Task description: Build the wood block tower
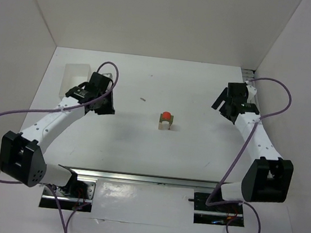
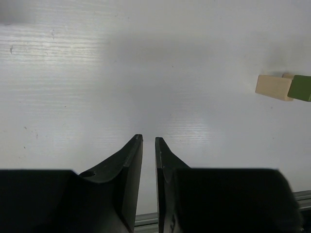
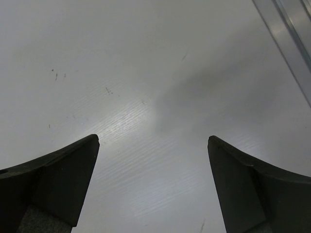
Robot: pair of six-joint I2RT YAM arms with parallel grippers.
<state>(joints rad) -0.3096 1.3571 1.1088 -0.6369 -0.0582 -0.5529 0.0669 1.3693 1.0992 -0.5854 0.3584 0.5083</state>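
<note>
Top external, right arm [image 1: 256,139] outstretched, claw [image 3: 153,139] wide

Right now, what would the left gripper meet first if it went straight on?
The left gripper would probably meet only bare table; the tan block and green block lie off its line.

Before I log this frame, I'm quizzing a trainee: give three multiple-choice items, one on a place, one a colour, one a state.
1. In the top view, the wood block tower stands: A centre; B far left corner; C near right edge.
2. Its top piece is: A blue; B red; C yellow.
3. The right pincer is: A shut on a block; B shut, empty; C open, empty.
Key: A, it sits mid-view; B, the cap shows red; C, its jaws stand wide apart with nothing between.
</note>
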